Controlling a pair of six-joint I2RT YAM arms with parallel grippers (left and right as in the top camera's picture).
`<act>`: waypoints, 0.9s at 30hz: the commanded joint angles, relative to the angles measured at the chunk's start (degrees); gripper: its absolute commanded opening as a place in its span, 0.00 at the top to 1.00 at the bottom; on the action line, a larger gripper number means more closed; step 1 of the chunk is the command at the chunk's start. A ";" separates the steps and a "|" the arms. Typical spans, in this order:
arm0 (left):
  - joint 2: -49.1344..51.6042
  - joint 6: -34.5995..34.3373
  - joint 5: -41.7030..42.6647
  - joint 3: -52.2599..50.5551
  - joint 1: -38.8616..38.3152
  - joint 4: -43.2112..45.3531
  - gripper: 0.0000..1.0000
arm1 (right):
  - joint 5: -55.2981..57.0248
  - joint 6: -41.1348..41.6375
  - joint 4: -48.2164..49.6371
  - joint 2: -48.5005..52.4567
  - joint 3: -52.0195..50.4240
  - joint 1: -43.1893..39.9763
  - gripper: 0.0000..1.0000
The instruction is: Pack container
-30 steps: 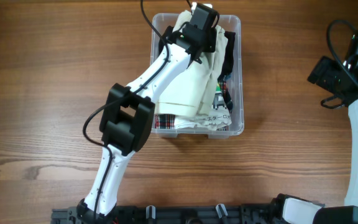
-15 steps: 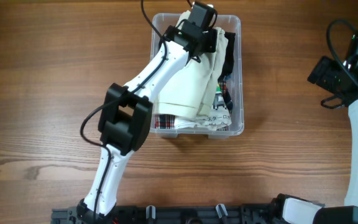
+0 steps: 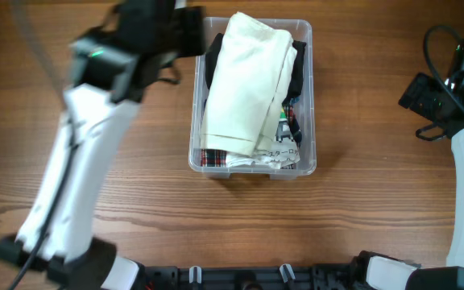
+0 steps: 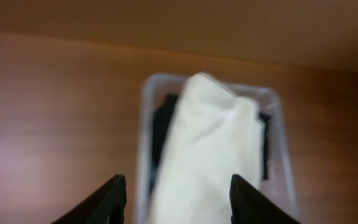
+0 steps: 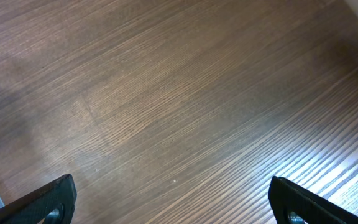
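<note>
On the counter the container stands in the middle, filled with folded clothes. The cream garment now lies on top inside it, let go. The left end effector has lifted away, above and left of the container, partly open and empty. The right end effector, well to the right of the container, is wide open and empty. I judge this garment is packed.

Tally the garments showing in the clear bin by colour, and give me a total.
Cream garment: 1
Black garment: 1
Red plaid garment: 1
White printed garment: 1
Total: 4 showing in the container; others may be hidden below.
</note>
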 commanded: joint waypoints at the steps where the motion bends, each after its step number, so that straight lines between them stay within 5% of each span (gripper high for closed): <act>1: -5.99 -0.68 -1.86 -0.39 2.01 -6.64 0.48 | 0.96 -0.02 0.13 -0.52 0.94 -0.02 0.00; 8: -25.79 -0.74 -1.86 -8.76 0.55 -7.23 0.49 | 0.96 -0.04 0.13 -0.52 0.94 -0.02 0.00; 14: -51.15 -4.59 -6.12 -27.36 -0.02 -4.24 0.46 | 0.96 -0.02 0.13 -0.52 0.94 -0.02 0.00; 21: -74.31 -5.29 -10.62 -46.40 -0.02 -0.02 0.29 | 0.96 -0.02 0.13 -0.52 0.94 -0.02 0.00; 27: -82.27 -8.92 -10.71 -58.90 -0.02 0.09 0.23 | 0.94 -0.02 0.13 -0.52 0.94 -0.02 0.00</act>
